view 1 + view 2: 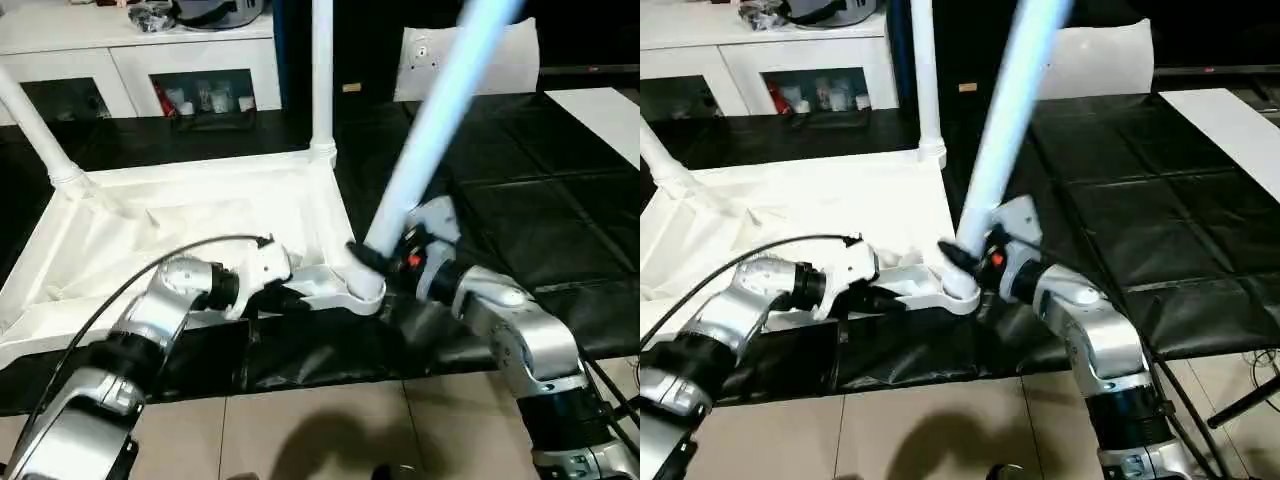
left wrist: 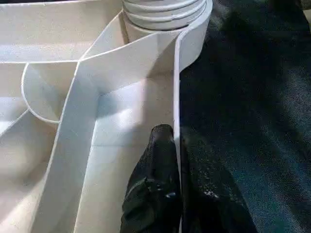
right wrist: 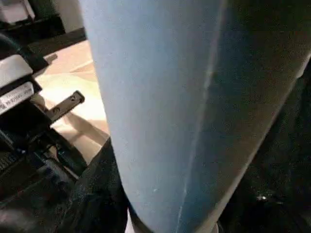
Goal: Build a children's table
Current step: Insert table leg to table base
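The children's table lies upside down on a black mat, its ribbed white top facing up. Two white legs stand in the far corner sockets, one on the right and one on the left. A third leg leans to the right, with its lower end at the near right corner socket. My right gripper is shut on this leg just above the socket. My left gripper is shut on the top's thin rim wall beside that corner, one finger on each side.
A white cabinet with glass doors stands at the back. A flat white panel leans behind the tilted leg. A long white strip lies on the mat at the far right. Tiled floor runs along the near side.
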You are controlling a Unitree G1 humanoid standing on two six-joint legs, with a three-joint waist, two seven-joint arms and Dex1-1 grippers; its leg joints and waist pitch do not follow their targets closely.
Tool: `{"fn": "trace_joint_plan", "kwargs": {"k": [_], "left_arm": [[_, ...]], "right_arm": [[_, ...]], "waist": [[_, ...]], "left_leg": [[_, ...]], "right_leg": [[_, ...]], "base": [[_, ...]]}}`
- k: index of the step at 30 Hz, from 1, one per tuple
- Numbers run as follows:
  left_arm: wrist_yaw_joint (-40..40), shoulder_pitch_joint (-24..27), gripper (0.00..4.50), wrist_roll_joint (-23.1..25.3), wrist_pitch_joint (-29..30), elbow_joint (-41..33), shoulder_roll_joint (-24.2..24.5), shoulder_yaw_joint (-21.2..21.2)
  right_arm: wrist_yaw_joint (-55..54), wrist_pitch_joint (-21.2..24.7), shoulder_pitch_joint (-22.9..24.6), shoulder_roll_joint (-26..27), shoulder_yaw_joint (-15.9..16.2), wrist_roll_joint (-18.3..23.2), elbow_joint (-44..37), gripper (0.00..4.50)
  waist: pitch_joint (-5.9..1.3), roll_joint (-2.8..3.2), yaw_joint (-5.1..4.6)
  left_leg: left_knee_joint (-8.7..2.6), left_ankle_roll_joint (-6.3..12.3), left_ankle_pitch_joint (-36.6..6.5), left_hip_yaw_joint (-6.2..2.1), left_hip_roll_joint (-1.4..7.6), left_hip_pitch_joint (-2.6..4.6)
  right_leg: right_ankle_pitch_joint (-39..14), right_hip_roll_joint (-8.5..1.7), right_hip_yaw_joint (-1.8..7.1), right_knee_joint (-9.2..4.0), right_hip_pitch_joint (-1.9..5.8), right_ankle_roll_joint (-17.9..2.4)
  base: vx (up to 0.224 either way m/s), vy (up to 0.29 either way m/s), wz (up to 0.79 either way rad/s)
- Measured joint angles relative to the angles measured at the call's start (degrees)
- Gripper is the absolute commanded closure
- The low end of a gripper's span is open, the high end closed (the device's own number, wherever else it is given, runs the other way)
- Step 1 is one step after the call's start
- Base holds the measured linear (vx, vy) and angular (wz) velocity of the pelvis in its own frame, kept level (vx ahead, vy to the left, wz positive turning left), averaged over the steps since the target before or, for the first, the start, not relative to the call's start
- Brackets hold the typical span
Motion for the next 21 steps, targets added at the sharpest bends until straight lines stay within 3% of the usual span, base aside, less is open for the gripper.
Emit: {"fn": "trace_joint_plan", "kwargs": {"k": [15,21], "left_arm": [[-1.3,0.8,4.50,0.0,1.5,-1.2,0.7,0.6],[-1.8,0.9,4.50,-0.3,2.4,-1.7,0.6,0.7]], "right_arm": [[3.0,0.5,-4.9,0.4,1.5,-0.7,6.2,2.61],[3.3,0.5,-5.1,1.9,-1.4,2.1,10.0,2.62]], "waist": [[-0.14,-0.24,-0.73],[-0.18,-0.24,-0.64]], "left_leg": [[-0.02,0.00,0.0,0.02,0.02,0.04],[-0.05,0.02,0.0,0.02,0.02,0.03]], "right_leg": [[0.0,0.03,-0.01,0.00,-0.01,0.0],[-0.1,0.02,0.00,0.00,-0.01,0.0]], "base": [[0.000,0.000,0.00],[0.000,0.000,0.00]]}}
